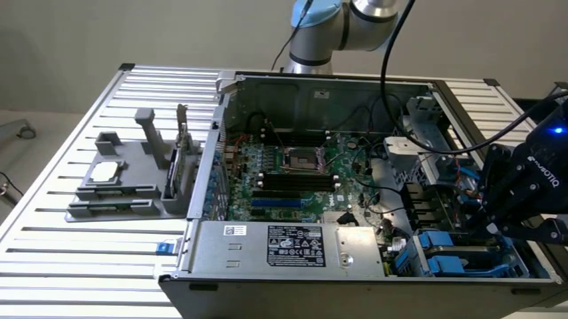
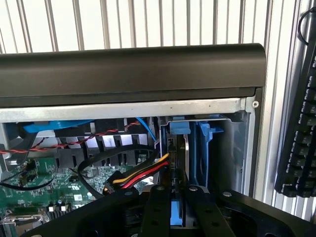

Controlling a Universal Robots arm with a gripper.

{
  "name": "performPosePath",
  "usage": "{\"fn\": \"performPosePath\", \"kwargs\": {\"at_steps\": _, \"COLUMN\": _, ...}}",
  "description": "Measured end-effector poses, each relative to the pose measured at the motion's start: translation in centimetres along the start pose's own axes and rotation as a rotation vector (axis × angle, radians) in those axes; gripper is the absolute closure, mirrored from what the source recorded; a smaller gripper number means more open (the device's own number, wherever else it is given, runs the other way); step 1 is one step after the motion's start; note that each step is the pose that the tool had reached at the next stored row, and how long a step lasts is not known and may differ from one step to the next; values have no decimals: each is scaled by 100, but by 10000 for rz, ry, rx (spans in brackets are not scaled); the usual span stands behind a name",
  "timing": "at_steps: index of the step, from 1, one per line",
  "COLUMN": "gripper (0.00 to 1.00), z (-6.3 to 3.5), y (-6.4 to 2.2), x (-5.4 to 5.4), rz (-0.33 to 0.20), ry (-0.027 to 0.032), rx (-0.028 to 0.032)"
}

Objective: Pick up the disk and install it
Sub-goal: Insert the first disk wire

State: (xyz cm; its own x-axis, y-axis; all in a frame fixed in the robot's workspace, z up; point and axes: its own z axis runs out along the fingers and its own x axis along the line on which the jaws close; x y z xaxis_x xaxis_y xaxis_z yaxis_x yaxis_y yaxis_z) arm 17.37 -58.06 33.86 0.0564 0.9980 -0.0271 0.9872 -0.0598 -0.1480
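In the wrist view my gripper [image 2: 177, 193] hangs over the drive bay [image 2: 217, 148] in the corner of the open computer case [image 1: 293, 269]. Its two black fingers [image 2: 158, 207] stand close together with a thin, upright blue-edged piece between them, which looks like the disk [image 2: 177, 215] seen edge-on. The disk's blue rail reaches into the bay beside a thin silver metal edge. In the exterior view the black gripper [image 1: 510, 222] stands at the case's right end, above blue drive brackets [image 1: 443, 256]. The disk's label side is hidden.
A bundle of red, yellow and black cables [image 2: 140, 175] runs close beside the fingers. The green motherboard [image 1: 293, 173] and the power supply [image 1: 275, 246] fill the case. A grey fixture [image 1: 124, 189] on the exterior view's left holds a small silver chip [image 1: 105, 171] and a dark upright card [image 1: 182, 166]. A keyboard [image 2: 296, 123] lies past the case wall.
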Motion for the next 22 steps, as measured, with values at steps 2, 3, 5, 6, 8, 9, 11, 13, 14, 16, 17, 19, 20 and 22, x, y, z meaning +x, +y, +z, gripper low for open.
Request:
{"fn": "performPosePath", "kwargs": {"at_steps": 2, "gripper": 84, "z": 0, "y": 0, "x": -2, "rz": 11, "ry": 3, "rx": 0}}
{"fn": "performPosePath", "kwargs": {"at_steps": 3, "gripper": 84, "z": 0, "y": 1, "x": -4, "rz": 18, "ry": 4, "rx": 0}}
{"fn": "performPosePath", "kwargs": {"at_steps": 5, "gripper": 84, "z": 1, "y": 1, "x": -5, "rz": 29, "ry": 8, "rx": 1}}
{"fn": "performPosePath", "kwargs": {"at_steps": 6, "gripper": 84, "z": 1, "y": 1, "x": -5, "rz": 32, "ry": 10, "rx": 2}}
{"fn": "performPosePath", "kwargs": {"at_steps": 8, "gripper": 84, "z": 1, "y": 2, "x": -7, "rz": 39, "ry": 17, "rx": 2}}
{"fn": "performPosePath", "kwargs": {"at_steps": 9, "gripper": 84, "z": 2, "y": 2, "x": -8, "rz": 43, "ry": 18, "rx": 2}}
{"fn": "performPosePath", "kwargs": {"at_steps": 11, "gripper": 84, "z": 3, "y": 3, "x": -8, "rz": 48, "ry": 28, "rx": 3}}
{"fn": "performPosePath", "kwargs": {"at_steps": 13, "gripper": 84, "z": 5, "y": 5, "x": -9, "rz": 51, "ry": 40, "rx": 3}}
{"fn": "performPosePath", "kwargs": {"at_steps": 14, "gripper": 84, "z": 5, "y": 6, "x": -10, "rz": 52, "ry": 44, "rx": 3}}
{"fn": "performPosePath", "kwargs": {"at_steps": 16, "gripper": 84, "z": 7, "y": 7, "x": -11, "rz": 51, "ry": 56, "rx": 4}}
{"fn": "performPosePath", "kwargs": {"at_steps": 17, "gripper": 84, "z": 7, "y": 9, "x": -12, "rz": 50, "ry": 64, "rx": 5}}
{"fn": "performPosePath", "kwargs": {"at_steps": 19, "gripper": 84, "z": 9, "y": 10, "x": -14, "rz": 49, "ry": 79, "rx": 6}}
{"fn": "performPosePath", "kwargs": {"at_steps": 20, "gripper": 84, "z": 10, "y": 12, "x": -15, "rz": 47, "ry": 86, "rx": 6}}
{"fn": "performPosePath", "kwargs": {"at_steps": 22, "gripper": 84, "z": 12, "y": 15, "x": -18, "rz": 45, "ry": 103, "rx": 7}}
